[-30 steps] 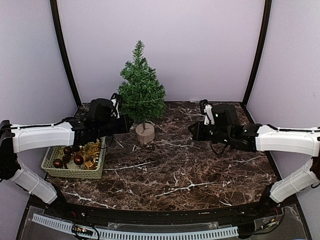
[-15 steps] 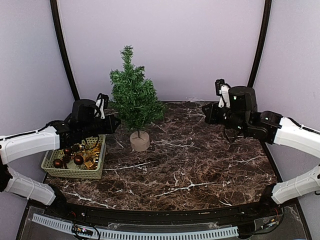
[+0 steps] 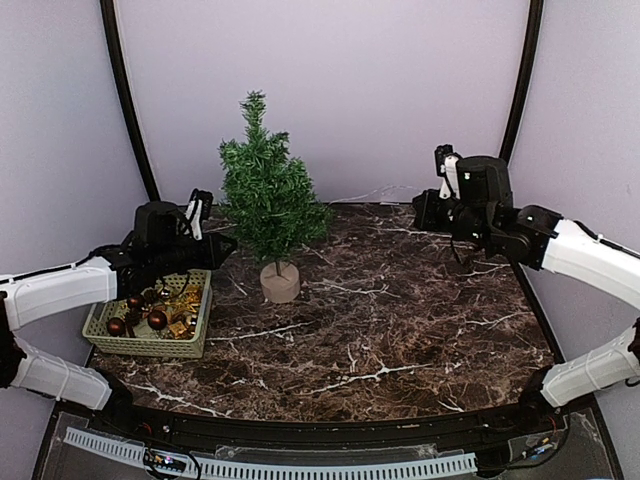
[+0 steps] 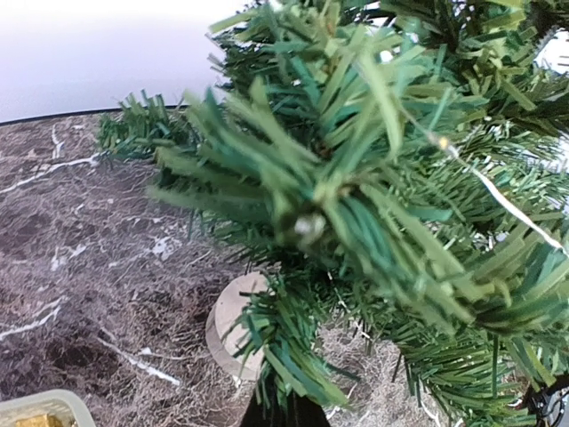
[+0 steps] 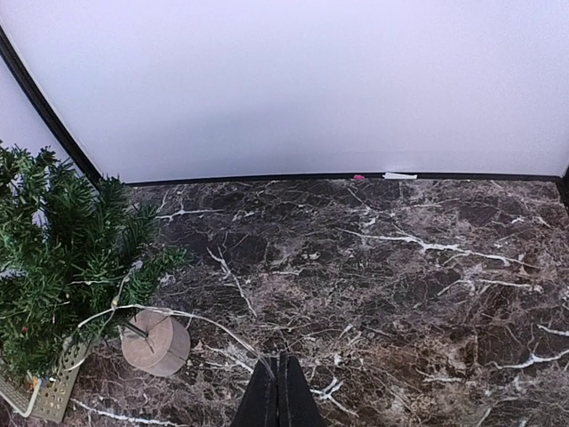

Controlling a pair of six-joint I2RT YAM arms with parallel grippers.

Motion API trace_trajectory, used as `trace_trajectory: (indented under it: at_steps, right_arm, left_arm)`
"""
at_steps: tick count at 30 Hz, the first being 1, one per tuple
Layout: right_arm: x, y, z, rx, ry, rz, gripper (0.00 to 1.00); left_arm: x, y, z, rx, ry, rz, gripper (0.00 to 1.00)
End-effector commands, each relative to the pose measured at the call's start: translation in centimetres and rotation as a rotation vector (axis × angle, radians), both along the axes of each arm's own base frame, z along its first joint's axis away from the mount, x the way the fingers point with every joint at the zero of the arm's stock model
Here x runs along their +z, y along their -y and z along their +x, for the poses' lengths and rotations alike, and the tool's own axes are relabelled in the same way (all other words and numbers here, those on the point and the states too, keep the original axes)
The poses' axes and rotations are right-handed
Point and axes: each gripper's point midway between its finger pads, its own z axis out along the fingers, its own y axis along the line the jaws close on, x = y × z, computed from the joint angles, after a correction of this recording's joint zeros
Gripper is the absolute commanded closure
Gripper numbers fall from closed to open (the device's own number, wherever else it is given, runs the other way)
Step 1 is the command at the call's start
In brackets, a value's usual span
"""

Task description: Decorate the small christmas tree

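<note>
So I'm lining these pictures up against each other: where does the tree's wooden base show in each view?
Top external: the wooden base is left of centre on the table, just right of the basket.
Left wrist: lower middle, partly hidden by branches.
Right wrist: lower left.
Shared landmark: the basket, whose corner shows at bottom left in both wrist views.
</note>
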Motion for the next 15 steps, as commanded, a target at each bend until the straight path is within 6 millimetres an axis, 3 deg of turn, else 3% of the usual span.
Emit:
trace_trajectory:
  at_steps: [1, 7, 15]
  right_arm:
    - [1.7, -1.5, 1.6, 0.050, 0.037, 0.036, 1.00]
    - [1.2, -4.1, 2.6, 0.139, 0.025, 0.029, 1.00]
    - [0.6, -6.0, 3.3, 0.197, 0.004, 0.027, 1.00]
  left_arm:
    - [1.2, 0.2, 0.9, -0.058, 0.081, -0.023, 1.00]
    - [1.2, -0.2, 2.6, -0.091, 0.121, -0.033, 1.00]
    - [1.4, -0.5, 5.8, -0.111, 0.188, -0.013, 1.00]
